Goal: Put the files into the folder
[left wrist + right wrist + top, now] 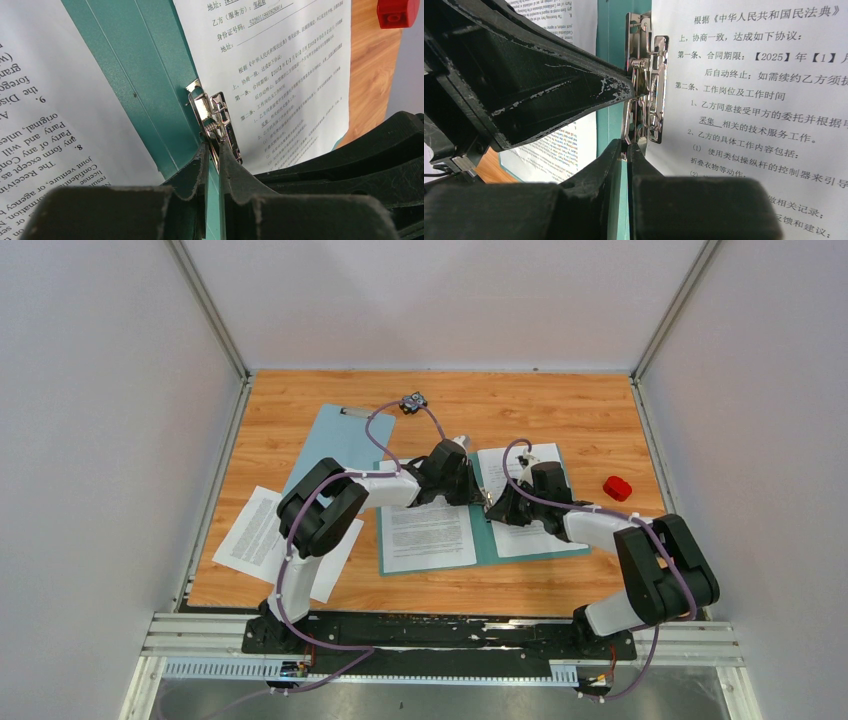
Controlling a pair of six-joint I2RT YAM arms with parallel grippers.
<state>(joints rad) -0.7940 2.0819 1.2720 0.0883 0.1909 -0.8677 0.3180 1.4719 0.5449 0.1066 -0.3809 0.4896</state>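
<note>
- Silvery metal clip (216, 120) is what my left gripper (214, 150) has pinched, with the black fingertips pressed against its lever from either side.
- My right gripper (626, 146) nips the same clip's lower end, tips nearly together with only thin metal between them.
- That clip stands along the inner fold of the folder (486, 545), its bar over the edge of the right-hand file (535, 540).
- Teal and open like a book, the folder lies flat in the middle of the wooden table (560, 410), between my two arms.
- On its left cover lies the left-hand file (428, 535), printed side up.
- More loose files (250, 530) lie on the table off to my left, outside the folder and partly under my left arm.
- Beyond them lies a pale blue clipboard (335, 440).
- To the right of the folder, apart from it, sits a small red block (617, 487).
</note>
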